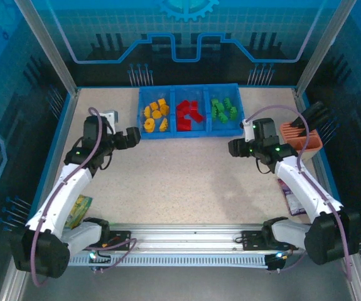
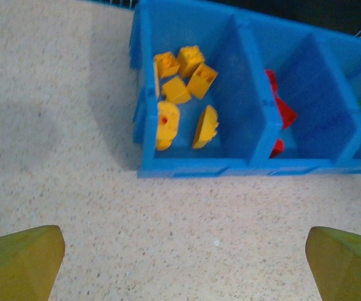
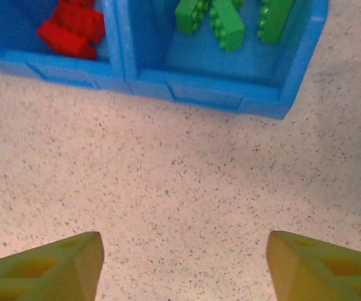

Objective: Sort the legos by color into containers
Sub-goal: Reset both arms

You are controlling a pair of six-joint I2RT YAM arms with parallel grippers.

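Tray (image 1: 189, 133) sat at far edge of table (image 1: 180, 182), three compartments side by side: yellow legos (image 1: 155, 116) in left one, red legos (image 1: 189, 114) in middle, green legos (image 1: 224, 108) in right. Near yellow compartment, left gripper (image 1: 132, 137) hovered over bare table, jaws spread wide, nothing between. Near tray's front right corner, right gripper (image 1: 233, 148) hung with fingers (image 3: 48, 269) apart, nothing held. Both were clear of tray. Salmon holder (image 1: 299, 137) stood beside right arm.

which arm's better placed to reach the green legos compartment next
Right, likely. The open right gripper faces the green legos at the blue tray's right end; the left gripper faces the yellow legos at the other end.
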